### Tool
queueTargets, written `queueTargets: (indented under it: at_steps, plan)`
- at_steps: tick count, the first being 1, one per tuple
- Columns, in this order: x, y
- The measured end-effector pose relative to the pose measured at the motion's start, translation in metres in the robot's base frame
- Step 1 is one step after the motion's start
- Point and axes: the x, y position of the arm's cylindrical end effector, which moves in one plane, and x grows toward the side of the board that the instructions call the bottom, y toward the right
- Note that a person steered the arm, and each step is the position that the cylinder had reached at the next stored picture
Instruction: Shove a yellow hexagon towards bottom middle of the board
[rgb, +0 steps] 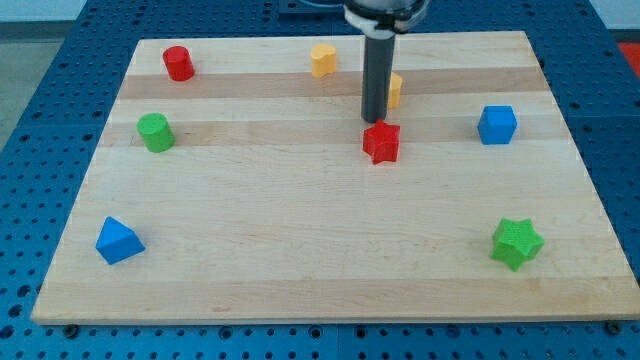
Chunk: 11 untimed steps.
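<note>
Two yellow blocks lie near the view's top. One (323, 59), with a rounded, heart-like outline, sits at the top middle. The other (395, 90) is mostly hidden behind my rod, so its shape cannot be made out. My tip (375, 121) stands just left of and below that hidden yellow block. It is right above a red star (381, 142), very close to it or touching. The tip is well to the right of and below the top-middle yellow block.
A red cylinder (179, 63) is at the top left, with a green cylinder (155, 132) below it. A blue cube (497, 125) is at the right. A blue triangular block (118, 241) is at the bottom left and a green star (517, 243) at the bottom right. The wooden board (300, 290) lies on a blue perforated table.
</note>
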Motion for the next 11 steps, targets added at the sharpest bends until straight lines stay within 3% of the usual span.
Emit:
queueTargets:
  at_steps: [2,4,5,8,10,11]
  plan:
    - [0.004,-0.021]
    - [0.071,-0.069]
    - [0.112,-0.011]
    - [0.043,0.009]
    - [0.083,-0.024]
    - [0.042,-0.039]
